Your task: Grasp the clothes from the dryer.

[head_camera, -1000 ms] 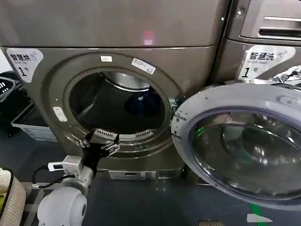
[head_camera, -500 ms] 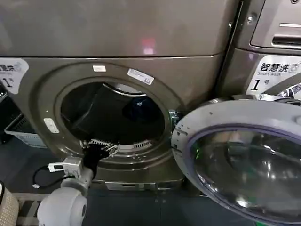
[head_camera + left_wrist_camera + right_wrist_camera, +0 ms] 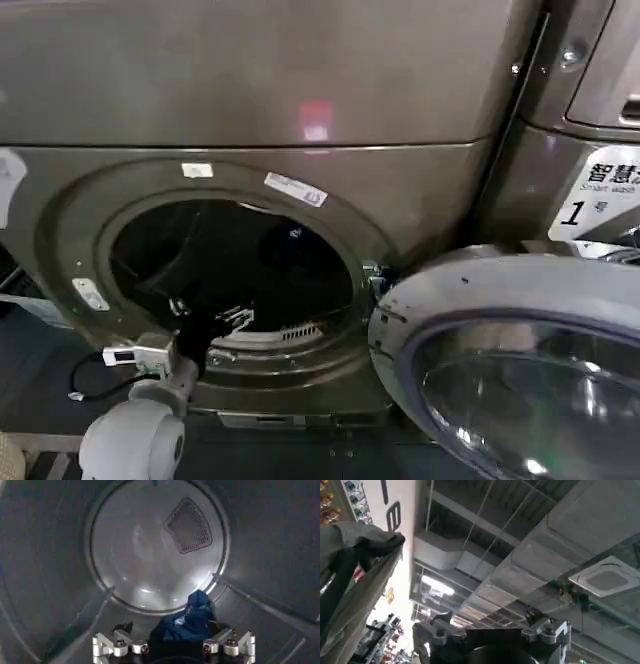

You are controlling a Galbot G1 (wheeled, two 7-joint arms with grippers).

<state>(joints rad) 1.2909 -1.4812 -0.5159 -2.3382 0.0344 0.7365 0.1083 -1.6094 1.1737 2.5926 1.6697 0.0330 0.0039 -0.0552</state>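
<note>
The left pincer [image 3: 225, 322] reaches into the dryer [image 3: 420, 190], spread. The clothes [image 3: 185, 622] lie just beyond it, untouched. The right pincer [image 3: 492, 637] points ceilingward; spread.

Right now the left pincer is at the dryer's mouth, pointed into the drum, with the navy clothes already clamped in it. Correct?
Not quite. The left pincer is at the dryer mouth, pointed into the drum, but it is open and holds nothing. The left wrist view shows the clothes lying loose on the drum floor ahead of it, not clamped.
</note>
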